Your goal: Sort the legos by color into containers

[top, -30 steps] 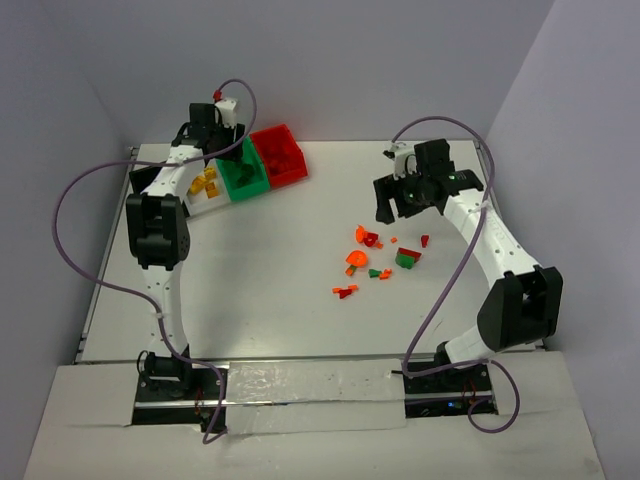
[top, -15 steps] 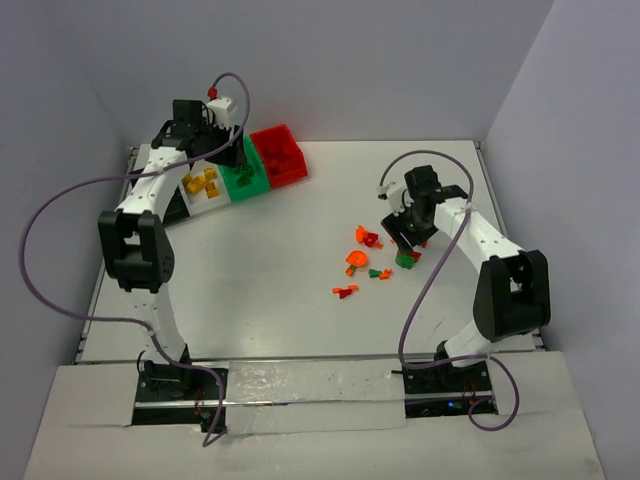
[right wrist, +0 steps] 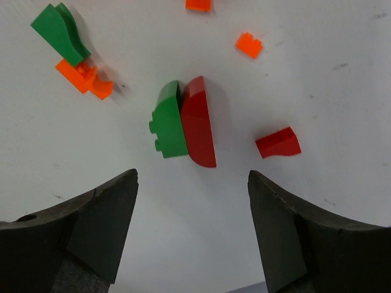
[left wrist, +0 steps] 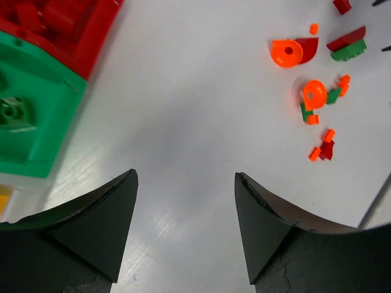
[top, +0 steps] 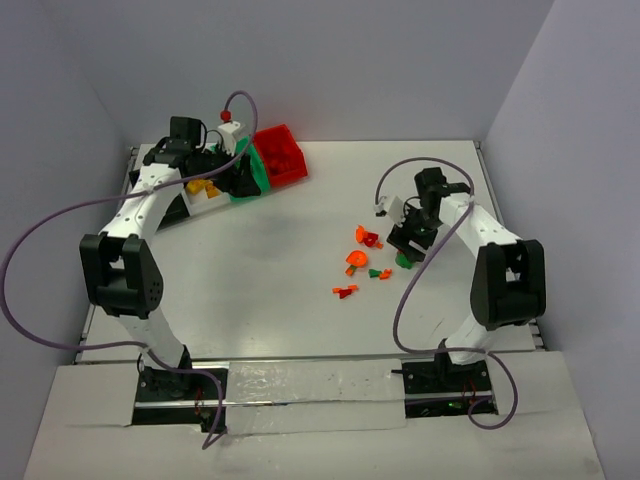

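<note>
Loose legos (top: 365, 255) in red, orange and green lie on the white table right of centre. My right gripper (top: 407, 245) hangs open just over their right end. In the right wrist view it (right wrist: 192, 177) is open and empty, with a green curved piece (right wrist: 168, 125) joined to a red curved piece (right wrist: 198, 122) just beyond the fingertips and a small red brick (right wrist: 278, 143) to the right. My left gripper (top: 240, 175) is open and empty (left wrist: 186, 183) over the green bin (left wrist: 36, 122) beside the red bin (left wrist: 67, 30). The black bin is hidden.
The red bin (top: 280, 152) holds red pieces, and the white bin (top: 205, 197) holds yellow and orange pieces. The left arm covers much of the green bin. Two orange discs (left wrist: 287, 52) lie in the pile. Grey walls enclose the table on three sides.
My left gripper has risen over the green bin and turned toward the table beside it. My right gripper has swung in and down onto the right end of the lego pile.
</note>
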Controlling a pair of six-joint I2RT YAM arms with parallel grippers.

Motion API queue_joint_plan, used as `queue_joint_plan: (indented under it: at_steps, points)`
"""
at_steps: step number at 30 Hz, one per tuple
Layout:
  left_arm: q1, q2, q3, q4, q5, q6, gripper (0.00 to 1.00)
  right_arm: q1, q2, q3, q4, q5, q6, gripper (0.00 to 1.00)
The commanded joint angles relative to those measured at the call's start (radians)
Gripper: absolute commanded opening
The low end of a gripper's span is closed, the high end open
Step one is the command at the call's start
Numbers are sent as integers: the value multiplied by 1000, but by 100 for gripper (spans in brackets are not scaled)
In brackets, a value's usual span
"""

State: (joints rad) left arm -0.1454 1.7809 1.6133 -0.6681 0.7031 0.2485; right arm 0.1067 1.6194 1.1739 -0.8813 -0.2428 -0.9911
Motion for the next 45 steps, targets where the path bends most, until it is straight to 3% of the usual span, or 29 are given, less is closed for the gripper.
queue_joint_plan:
  at_steps: [1, 7, 15, 25, 29, 35, 41, 45]
  points:
    - [-5, -72, -22, -19, 76, 21, 73, -1, 77, 77, -59, -88, -39, 86]
    - [-7, -99, -48, 2, 76, -13, 73, 1, 169, 102, -19, -67, 31, 91]
    - [-43, -168, -122, 101, 10, -114, 74, 1, 215, 57, 69, -30, 73, 87]
    - [-47, -350, -363, 327, -13, -470, 73, 3, 89, -55, 166, -62, 96, 49]
    - [-63, -400, -425, 351, -53, -590, 74, 21, -19, -17, 144, -177, 145, 45]
    - [-161, -474, -433, 418, -104, -708, 76, 179, -182, 111, 162, -319, 349, 44]
    - [-281, -427, -392, 430, -156, -782, 76, 412, -252, 125, 329, -261, 554, 44]
    - [-305, -394, -388, 447, -112, -830, 76, 524, -236, 142, 408, -176, 649, 44]
